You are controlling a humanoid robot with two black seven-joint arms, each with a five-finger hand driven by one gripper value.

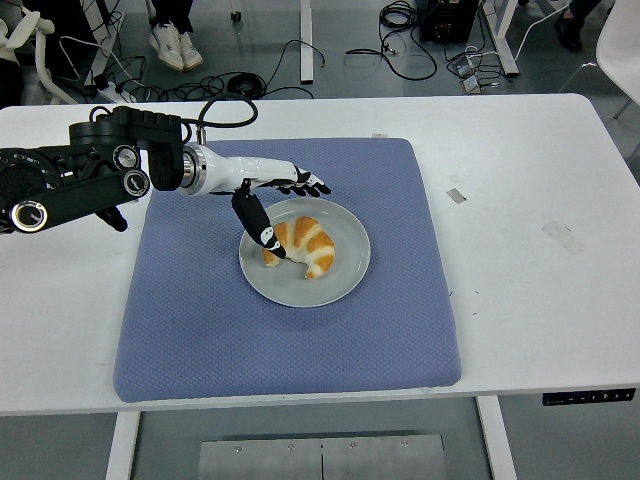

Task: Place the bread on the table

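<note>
A croissant-shaped bread (305,244) lies on a grey plate (340,282) in the middle of a blue mat (200,310). My left hand (285,205) reaches in from the left and hovers over the plate's far-left rim. Its fingers (305,183) are spread beyond the bread and its thumb (262,230) points down at the bread's left end, touching or nearly touching it. The hand holds nothing. My right arm is out of view.
The blue mat covers the middle of the white table (530,200). Small pieces of tape (563,236) lie on the table to the right of the mat. Cables and a person's shoes (175,45) show on the floor beyond the far edge.
</note>
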